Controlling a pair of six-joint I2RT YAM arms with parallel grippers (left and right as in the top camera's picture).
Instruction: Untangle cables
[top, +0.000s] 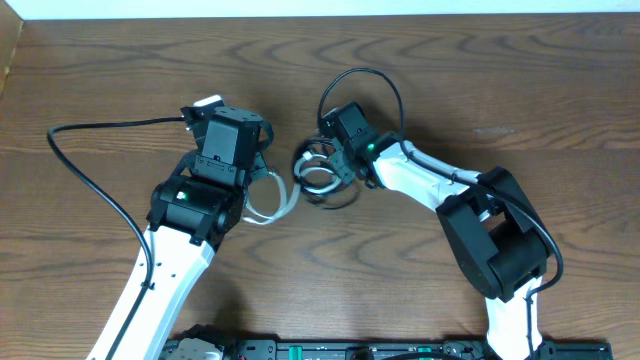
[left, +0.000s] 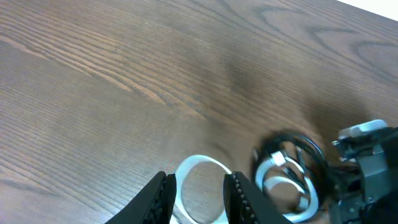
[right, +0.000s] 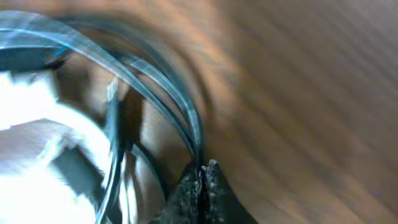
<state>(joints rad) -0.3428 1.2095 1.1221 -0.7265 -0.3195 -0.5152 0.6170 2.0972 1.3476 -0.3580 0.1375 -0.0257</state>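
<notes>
Since my right claw (right: 202, 180) is pinched shut with a thin black cord (right: 188, 117) running straight down into its tips, I judge the step in hand is drawing that strand out of the knot. Doing it well, I think, means pulling slowly and low over the brown wood-grain table (top: 500, 80), away from the bundle. I should ease off if the whole coil drags along instead of one strand slipping free. The view at my tips is blurred, so I cannot tell how firmly the cord is caught.

Just beyond the tips sits the small tangle of black and white loops (top: 318, 176), near the table's middle. Beside it my left claw (left: 197, 182) stands partly open, its fingers high above a flat white cord loop (left: 199, 160) on the table. Coming down first and then closing there could anchor the bundle. Farther out, the thick black lead of my right arm (top: 362, 70) arches just behind the tangle and could snag.
</notes>
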